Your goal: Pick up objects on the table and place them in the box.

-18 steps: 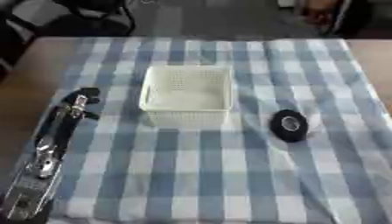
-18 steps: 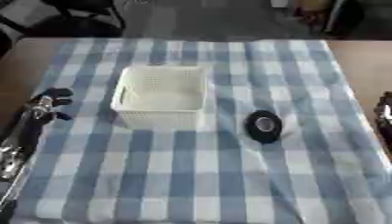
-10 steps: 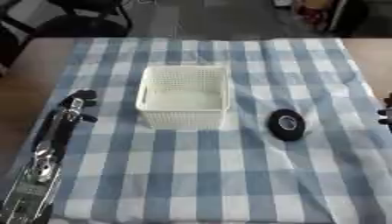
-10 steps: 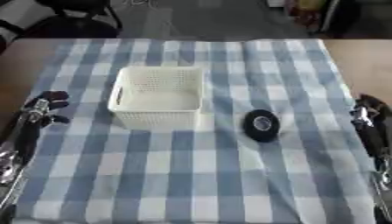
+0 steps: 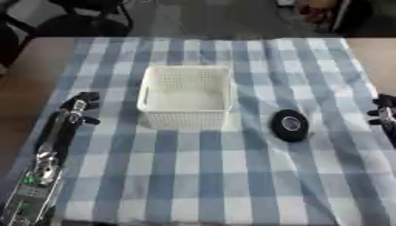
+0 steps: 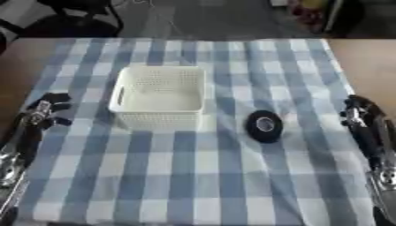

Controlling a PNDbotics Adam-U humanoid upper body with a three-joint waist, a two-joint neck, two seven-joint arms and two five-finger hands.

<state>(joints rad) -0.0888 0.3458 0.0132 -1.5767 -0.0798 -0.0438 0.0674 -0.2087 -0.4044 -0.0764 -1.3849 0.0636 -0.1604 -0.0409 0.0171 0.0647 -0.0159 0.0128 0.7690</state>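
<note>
Right hand [image 6: 357,110] at 3 o'clock, empty; fingers spread. Left hand [image 5: 80,106] at 9 o'clock, likewise. Black roll [image 6: 264,125] lies right of centre, just beside the box [image 6: 160,96]. Approach the roll from above, grasp across its rim, then lift clear of the box wall.

Left hand [image 5: 77,107] lies at the left edge, arm stretched forward, fingers spread, holding nothing. Right hand [image 6: 357,110] mirrors it at the right edge.
</note>
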